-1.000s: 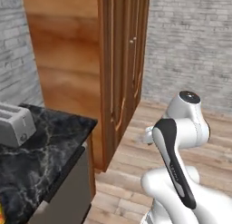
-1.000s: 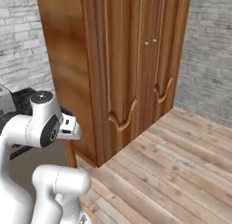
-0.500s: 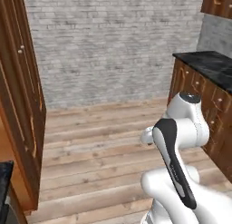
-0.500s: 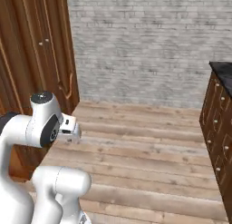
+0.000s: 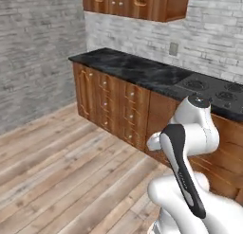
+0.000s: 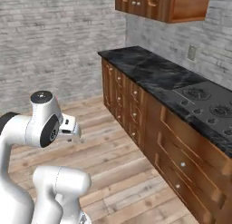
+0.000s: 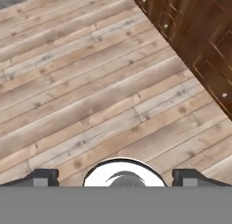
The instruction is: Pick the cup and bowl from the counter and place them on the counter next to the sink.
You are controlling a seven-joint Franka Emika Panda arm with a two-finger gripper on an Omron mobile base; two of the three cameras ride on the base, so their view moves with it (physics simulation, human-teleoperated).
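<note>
- Along the far right of both base views runs the counter [image 5: 124,66], glossy black marble over brown cabinet fronts [image 5: 110,103], with the dark stovetop [image 6: 206,99] set into it further right.
- On the stretch of counter we can see, we find no cup and no bowl, and no sink either, so we cannot say where the task's things lie.
- We carry the arm [image 5: 187,142] folded close over the base, and the gripper [image 7: 116,177] looks down at the wooden floor [image 7: 81,82], with cabinet drawers at the upper right of the hand view.
- Our fingers [image 7: 43,177] stand spread wide apart with nothing between them.
- We judge that we are in the travel step, before any pick: nothing is grasped and nothing is within reach of the hand.
- Next, as we read it, we need to bring the base up to the counter where the cup and bowl stand, then raise and extend the arm over the top, fingers left released for the first grasp.
- Only then does lowering onto the cup or bowl make sense.
</note>
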